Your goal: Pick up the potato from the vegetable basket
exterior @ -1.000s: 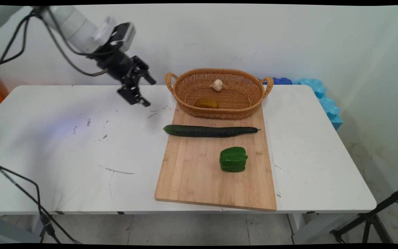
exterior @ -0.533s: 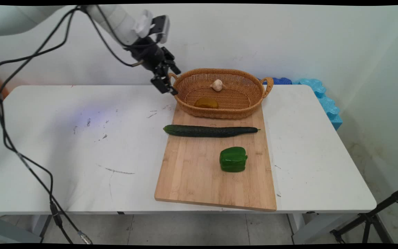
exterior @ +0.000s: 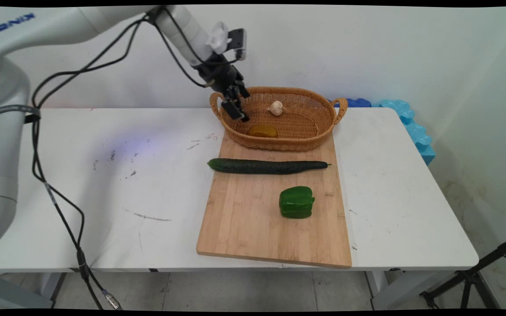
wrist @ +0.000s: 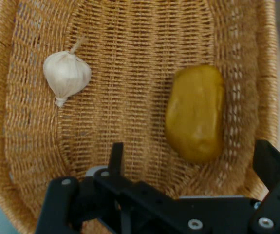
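The gripper (exterior: 240, 109) is seen poised over the left end of the wicker basket (exterior: 314, 131), just inside its left handle, pointing down into it. In the hand view its two fingers (wrist: 116, 158) are spread wide apart with nothing held between them; one rises at lower left of centre, the other at the right edge. Between and beyond them lies a yellow-brown potato (wrist: 196, 113) on the basket floor, closest to the gripper but not touched. A garlic bulb (wrist: 65, 74) is seen further along the basket, well apart from the potato, its stem tip pointing away. The basket (wrist: 13, 161) is set at the far end of a bamboo cutting board (exterior: 253, 224), its near side overlapping the board. A cucumber (exterior: 267, 166) lies crosswise on the board just in front of the basket. A green bell pepper (exterior: 296, 202) stands nearer the camera, right of the board's centre, apart from the cucumber. The board rests on the white counter (exterior: 103, 197), whose left half carries dark scuff marks. No lettering or labels can be read on any of these items.
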Robot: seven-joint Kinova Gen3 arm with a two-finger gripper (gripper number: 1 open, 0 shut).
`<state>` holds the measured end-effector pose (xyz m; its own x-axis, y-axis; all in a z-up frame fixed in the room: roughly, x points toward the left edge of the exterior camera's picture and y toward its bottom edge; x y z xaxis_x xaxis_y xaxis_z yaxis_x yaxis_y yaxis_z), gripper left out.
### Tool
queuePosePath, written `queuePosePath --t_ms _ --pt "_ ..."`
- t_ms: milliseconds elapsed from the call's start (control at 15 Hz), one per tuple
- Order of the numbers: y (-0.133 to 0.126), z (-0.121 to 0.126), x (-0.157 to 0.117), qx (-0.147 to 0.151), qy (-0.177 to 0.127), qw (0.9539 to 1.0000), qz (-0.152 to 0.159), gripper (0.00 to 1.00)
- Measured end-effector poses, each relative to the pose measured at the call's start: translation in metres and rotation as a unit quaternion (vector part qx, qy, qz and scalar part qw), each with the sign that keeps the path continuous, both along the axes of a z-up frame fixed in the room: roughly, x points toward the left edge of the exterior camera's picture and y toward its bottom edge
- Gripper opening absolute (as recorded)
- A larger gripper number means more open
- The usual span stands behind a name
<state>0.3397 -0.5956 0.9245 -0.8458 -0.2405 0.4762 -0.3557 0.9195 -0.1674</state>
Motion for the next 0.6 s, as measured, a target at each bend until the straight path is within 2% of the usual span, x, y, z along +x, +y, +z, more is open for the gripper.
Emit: queuePosePath --t_ms 333,600 --pt "-0.024 -0.021 -0.018 0.024 0.008 0.9993 0.026 1.00" --pt "-0.043 -0.041 -0.034 0.055 0.022 0.9966 0.057 1.00"
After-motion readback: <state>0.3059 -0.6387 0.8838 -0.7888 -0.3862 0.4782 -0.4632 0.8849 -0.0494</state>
